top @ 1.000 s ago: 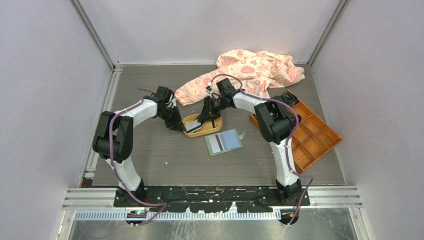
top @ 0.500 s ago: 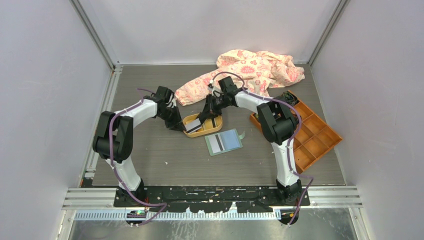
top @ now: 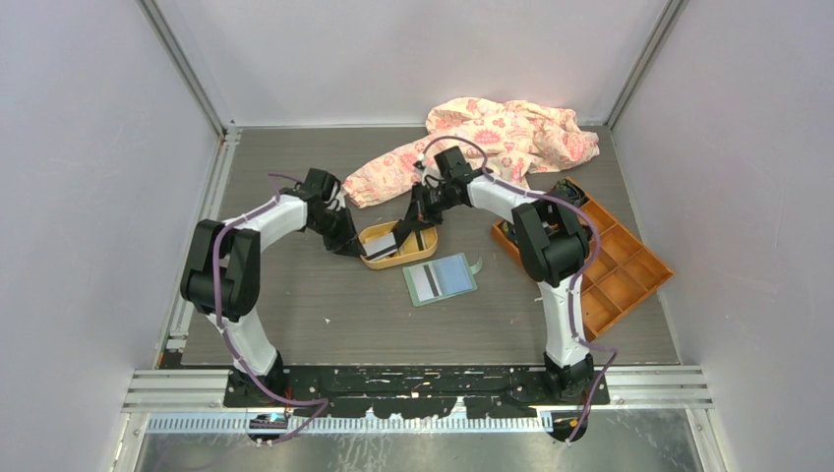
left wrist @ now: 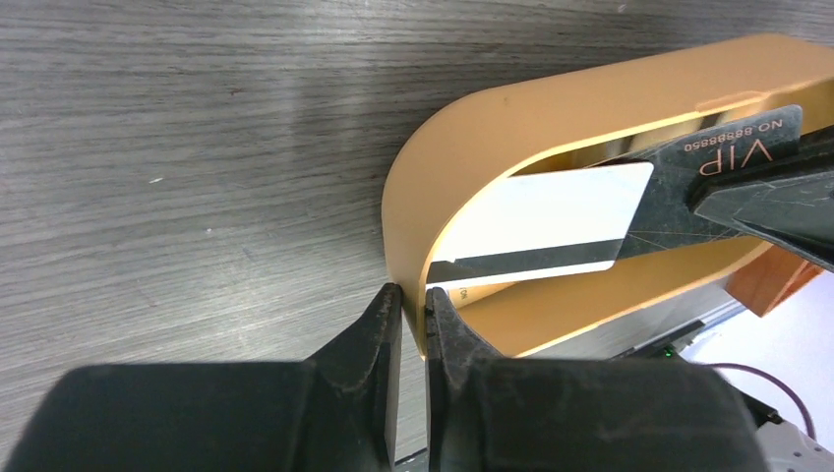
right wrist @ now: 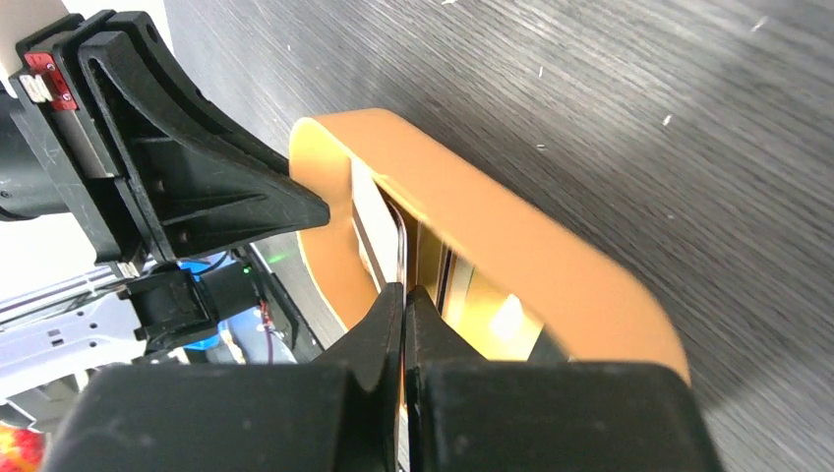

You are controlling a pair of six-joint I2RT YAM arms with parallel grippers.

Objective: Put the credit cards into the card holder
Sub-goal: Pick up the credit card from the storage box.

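Observation:
A pale credit card (left wrist: 551, 221) with a dark stripe stands tilted in the orange oval tray (top: 421, 253). A separate black card printed VIP is partly behind it. My right gripper (top: 411, 228) is shut on that black card, and the thin card edge (right wrist: 401, 246) sits between its fingertips (right wrist: 403, 290). Another card (left wrist: 462, 292) lies partly hidden beneath it. My left gripper (top: 351, 246) is shut on the tray's left rim (left wrist: 405, 236), pinched between its fingers (left wrist: 413, 300). The pale green card holder (top: 454, 275) lies open just in front of the tray, with a striped card (top: 429, 282) on it.
A floral cloth (top: 492, 143) lies bunched at the back, right behind the right wrist. An orange compartmented box (top: 615, 270) stands at the right side. In the right wrist view the left gripper's black body (right wrist: 187, 187) is close beyond the tray.
The right gripper's jaws closed onto the card in the tray, and its wrist shifted slightly to the right. The left gripper kept its hold on the tray rim.

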